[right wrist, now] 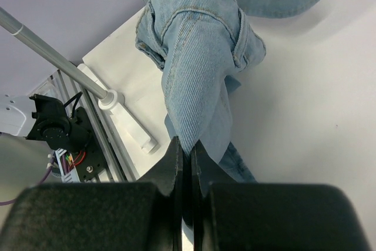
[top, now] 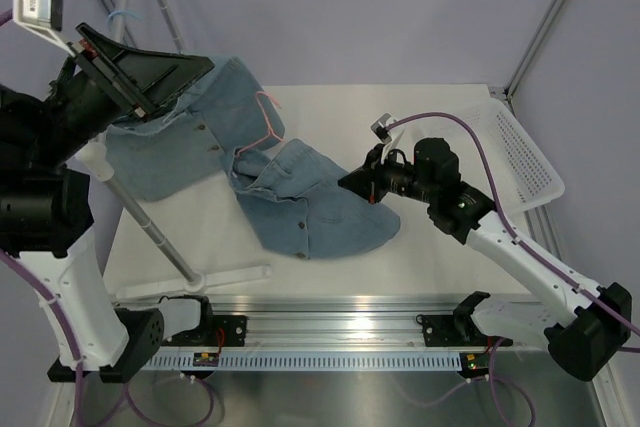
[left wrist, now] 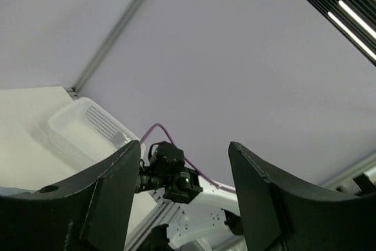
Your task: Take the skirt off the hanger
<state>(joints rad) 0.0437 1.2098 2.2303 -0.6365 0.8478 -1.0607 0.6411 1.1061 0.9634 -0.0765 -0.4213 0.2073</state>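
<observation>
The blue denim skirt point(top: 320, 212) lies crumpled across the table from the back left to the middle. The thin pink hanger point(top: 268, 125) pokes out of its folds near the waistband. My right gripper point(top: 348, 183) is shut on the skirt's right edge. In the right wrist view the fingers point(right wrist: 187, 145) pinch a raised fold of denim point(right wrist: 197, 69). My left gripper point(top: 178, 82) is lifted high over the skirt's back-left part. It is open and empty, and the left wrist view point(left wrist: 185, 192) shows nothing between its fingers.
A white rack pole point(top: 150, 227) slants over the table's left side, with its base point(top: 235, 275) near the front edge. It also shows in the right wrist view point(right wrist: 111, 95). A white perforated basket point(top: 520, 152) stands at the right edge and appears in the left wrist view point(left wrist: 88, 127).
</observation>
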